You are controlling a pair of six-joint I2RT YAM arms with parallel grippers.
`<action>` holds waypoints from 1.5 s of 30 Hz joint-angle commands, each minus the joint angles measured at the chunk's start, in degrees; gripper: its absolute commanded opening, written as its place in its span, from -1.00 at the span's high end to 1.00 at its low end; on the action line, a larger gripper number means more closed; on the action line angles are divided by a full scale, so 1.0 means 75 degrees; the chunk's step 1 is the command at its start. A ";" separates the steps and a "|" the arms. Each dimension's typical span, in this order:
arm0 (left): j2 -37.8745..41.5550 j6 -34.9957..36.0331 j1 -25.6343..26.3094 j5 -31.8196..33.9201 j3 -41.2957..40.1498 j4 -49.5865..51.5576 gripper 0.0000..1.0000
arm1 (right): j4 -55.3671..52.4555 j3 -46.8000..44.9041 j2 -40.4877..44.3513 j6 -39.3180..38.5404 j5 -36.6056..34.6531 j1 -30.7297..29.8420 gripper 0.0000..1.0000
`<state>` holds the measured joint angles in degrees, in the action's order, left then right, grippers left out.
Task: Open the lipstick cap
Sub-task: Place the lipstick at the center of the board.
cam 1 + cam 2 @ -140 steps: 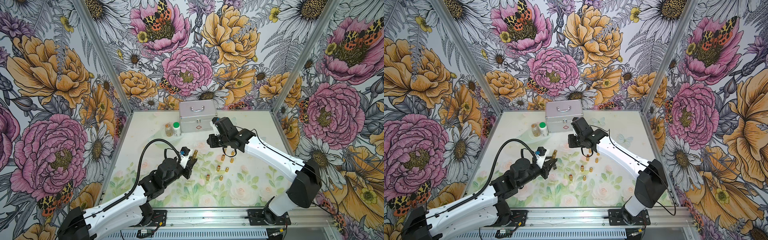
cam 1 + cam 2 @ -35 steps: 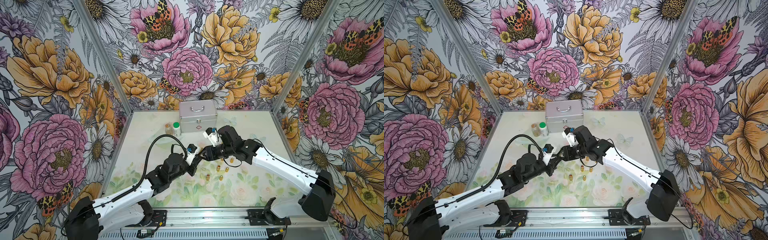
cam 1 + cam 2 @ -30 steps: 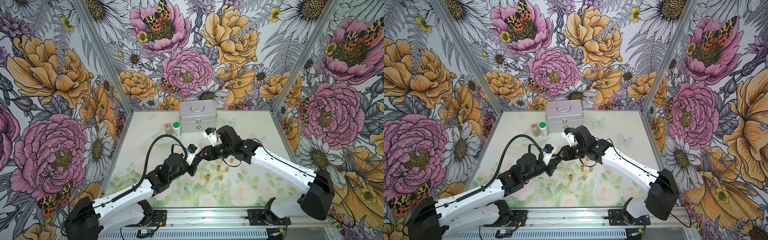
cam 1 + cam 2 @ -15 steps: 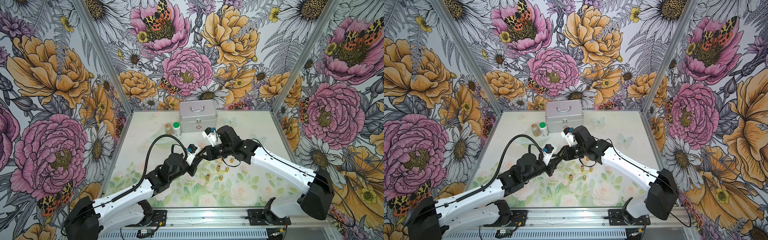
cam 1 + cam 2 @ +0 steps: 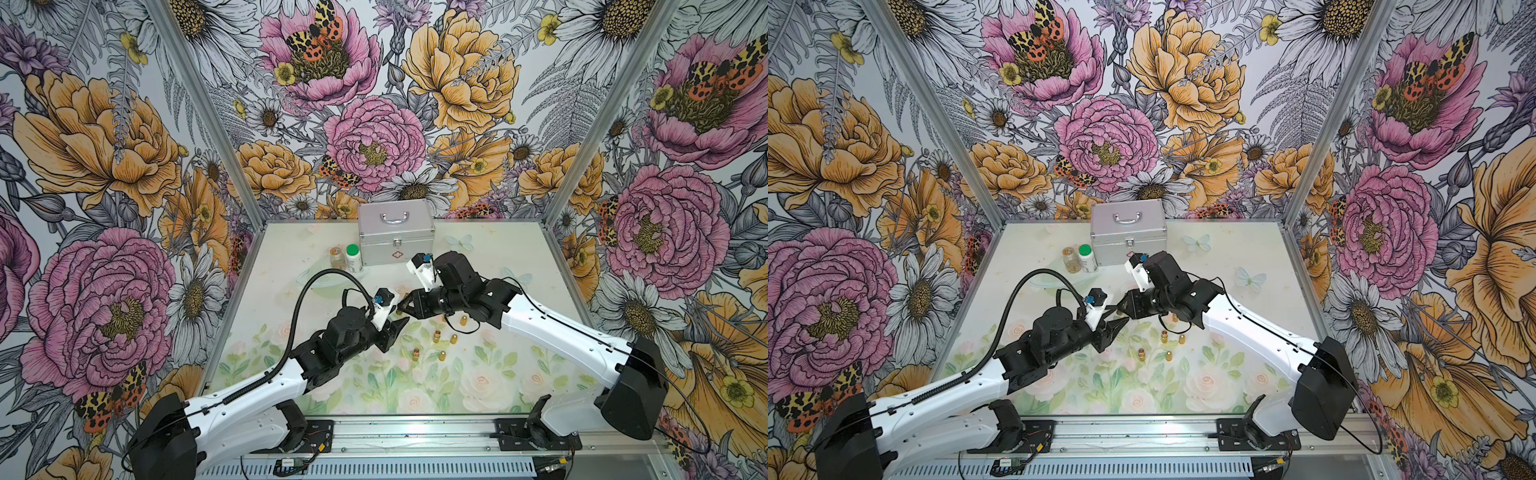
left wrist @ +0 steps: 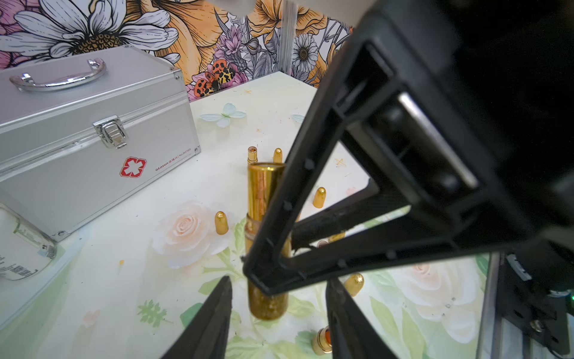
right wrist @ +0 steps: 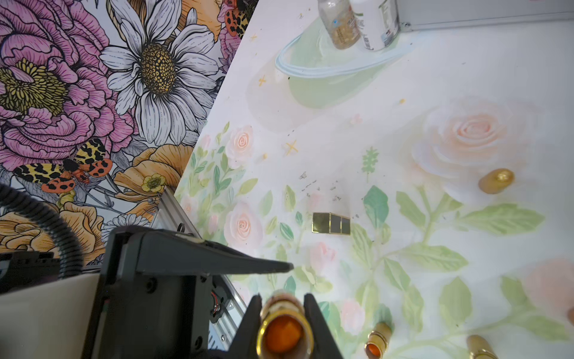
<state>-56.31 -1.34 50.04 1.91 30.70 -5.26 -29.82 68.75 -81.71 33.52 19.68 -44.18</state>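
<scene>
A gold lipstick (image 6: 262, 192) hangs above the table between the two arms, in both top views (image 5: 400, 308) (image 5: 1119, 309). My right gripper (image 7: 282, 296) is shut on its tube (image 7: 281, 307), whose end towards that wrist camera shows orange. The glittery gold cap (image 6: 268, 306) sticks out past the right gripper's finger (image 6: 310, 174) and sits on the tube. My left gripper (image 6: 279, 279) is open. Its fingers stand either side of the cap with a clear gap and do not touch it. The two grippers meet tip to tip (image 5: 406, 309).
A silver case (image 5: 397, 237) and two small bottles (image 5: 353, 257) stand at the back. Several loose gold caps and tubes (image 5: 436, 336) lie on the table under and to the right of the grippers. A small gold box (image 7: 330, 223) lies flat nearby.
The left gripper has opened and let go of the lipstick. The right gripper has closed on it and now holds it alone. The right arm has moved sideways, the left arm only a little.
</scene>
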 commanded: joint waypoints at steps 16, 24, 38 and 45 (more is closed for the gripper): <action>0.1184 -0.1693 -0.0384 0.1884 -0.0503 0.1434 -0.97 | 0.0637 0.0891 -0.2331 -0.0235 -0.4054 -0.0121 0.61; 0.1587 -0.2164 -0.0746 0.1940 -0.0776 0.1530 -0.97 | 0.1310 0.1141 -0.3572 -0.0037 -0.4869 -0.0446 0.62; 0.1615 -0.2294 -0.0862 0.1819 -0.0823 0.1497 -0.97 | 0.1766 0.1458 -0.4723 0.0212 -0.5274 -0.0430 0.63; 0.1614 -0.2320 -0.0872 0.1831 -0.0858 0.1470 -0.97 | 0.1946 0.1477 -0.4924 0.0235 -0.5282 -0.0411 0.63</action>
<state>-44.95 -18.04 44.01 15.44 25.12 6.17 -17.15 78.06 -117.08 34.48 -18.44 -47.55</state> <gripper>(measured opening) 0.986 0.217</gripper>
